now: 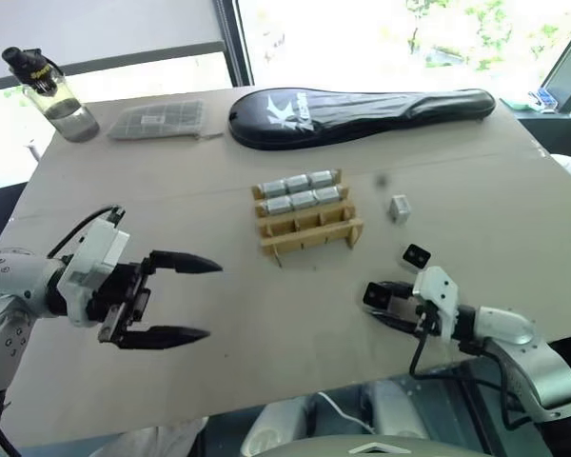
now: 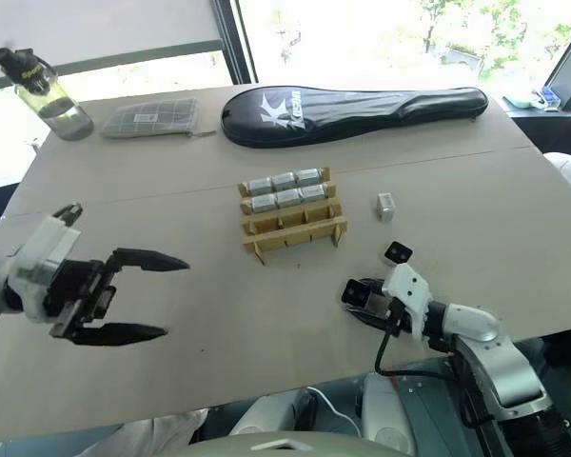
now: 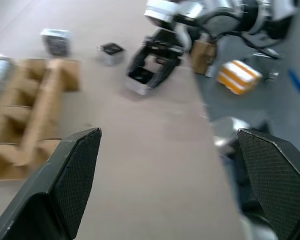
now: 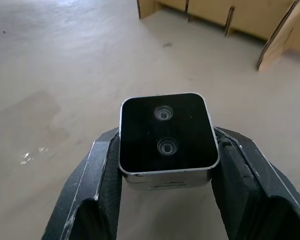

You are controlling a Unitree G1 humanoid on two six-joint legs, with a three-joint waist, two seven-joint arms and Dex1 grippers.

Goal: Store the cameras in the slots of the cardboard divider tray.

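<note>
Nearest to us on the left, our left claw (image 1: 198,298) hangs over the bare tabletop (image 1: 266,324) with its two black fingers spread wide and nothing between them. Far left stands a clear bottle (image 1: 55,95) with a black cap; its yellow band carries writing we cannot read. Right of it lies a flat grey gridded packet (image 1: 160,120).

In the middle sits the tray (image 1: 307,222), a tan slatted rack. Its far and middle rows each hold three cameras (image 1: 303,190); the near row of three slots looks empty. Beyond it lies a black racket case (image 1: 362,112) with a white "K" logo and a word that may be "Kawasaki", though we cannot be sure.

To the right of the tray one camera (image 1: 399,207) stands on the tabletop, and another (image 1: 416,255) lies nearer, black face up. Near right, our right claw (image 4: 165,170) has its fingers closed against the two sides of a third camera (image 4: 165,132), whose black face shows two small lenses.

We judge these cameras light, rigid little cubes with smooth, somewhat slippery shells and glass worth sparing. Taking them by opposite flat sides, as now, seems best. The cardboard tray looks light and could shift if nudged.
</note>
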